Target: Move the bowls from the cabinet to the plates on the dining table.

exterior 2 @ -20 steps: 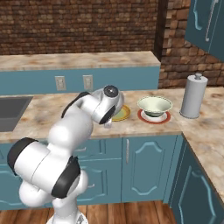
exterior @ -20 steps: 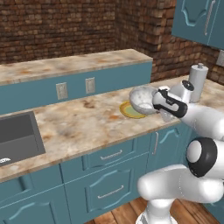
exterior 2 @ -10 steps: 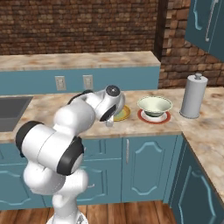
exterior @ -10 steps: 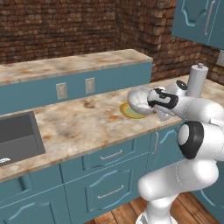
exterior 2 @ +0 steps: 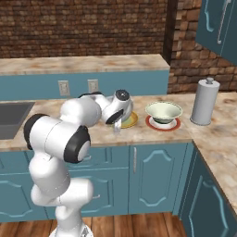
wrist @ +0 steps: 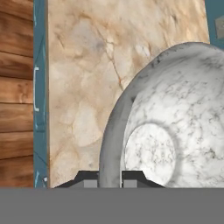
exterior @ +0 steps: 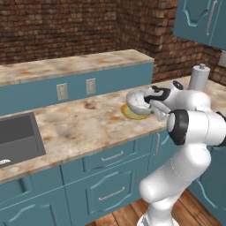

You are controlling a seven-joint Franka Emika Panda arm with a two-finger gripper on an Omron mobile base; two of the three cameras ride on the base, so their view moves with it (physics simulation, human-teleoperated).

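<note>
Slippage is the main risk: the gripper (wrist: 109, 177) is pinching just the rim of the marbled bowl (exterior: 137, 99), holding it tilted over the yellow-rimmed plate (exterior: 130, 113) on the dining table (exterior: 79, 123). Releasing while tilted is risking a roll off the plate. The yellow-green bowl (exterior 2: 163, 111) is already sitting on the red-rimmed plate (exterior 2: 155, 124).

Arm (exterior: 190, 119) bent low, fingers (wrist: 89, 178) pinched on the bowl's rim.

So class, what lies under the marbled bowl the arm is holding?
The yellow-rimmed plate lies beneath the marbled bowl, on the table. Only part of the plate shows; the bowl covers the rest.
</note>
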